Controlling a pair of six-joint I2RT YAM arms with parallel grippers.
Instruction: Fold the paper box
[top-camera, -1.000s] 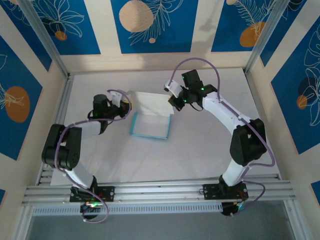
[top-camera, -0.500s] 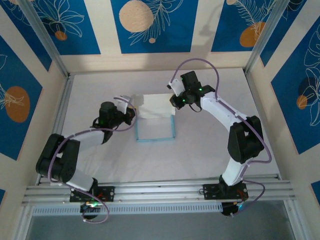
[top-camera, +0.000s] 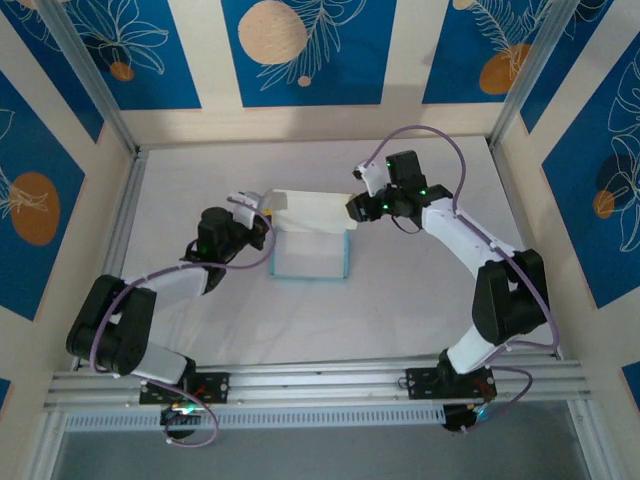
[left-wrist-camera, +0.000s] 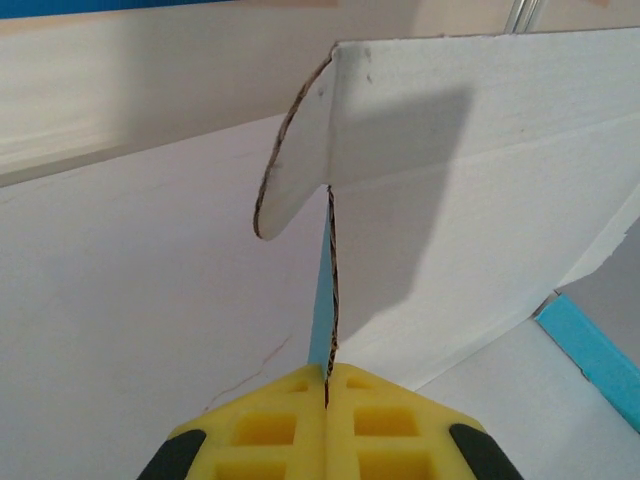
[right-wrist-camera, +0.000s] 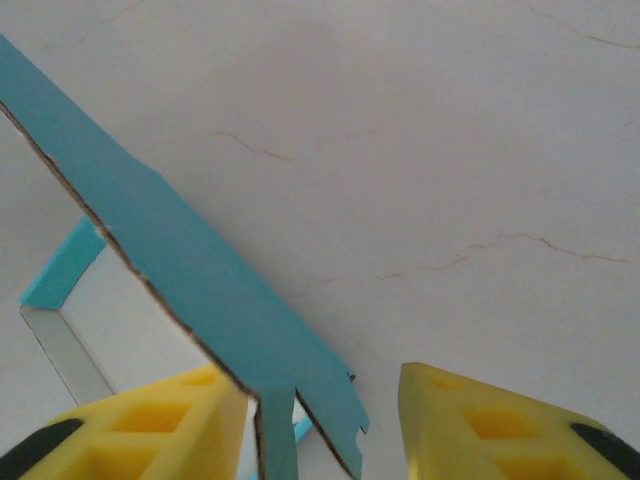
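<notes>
The paper box (top-camera: 311, 252) lies mid-table as a shallow tray with a light-blue rim, its white lid flap (top-camera: 314, 211) raised at the far side. My left gripper (top-camera: 262, 223) is at the box's left far corner, shut on the thin left edge of the raised lid. In the left wrist view the yellow fingers (left-wrist-camera: 262, 430) pinch that blue-and-white card (left-wrist-camera: 325, 300). My right gripper (top-camera: 352, 211) is at the right far corner and stands open. A blue flap (right-wrist-camera: 190, 280) runs between its fingers, against the left finger (right-wrist-camera: 150, 425) and apart from the right one.
The white table (top-camera: 400, 300) is fenced by metal rails and cream and blue patterned walls. The arm bases sit on the slotted rail (top-camera: 320, 380) at the near edge. Purple cables loop above both wrists.
The right gripper has opened and let go of the flap, its arm swinging right. The left gripper moved right with the box, which turned from tilted to square.
</notes>
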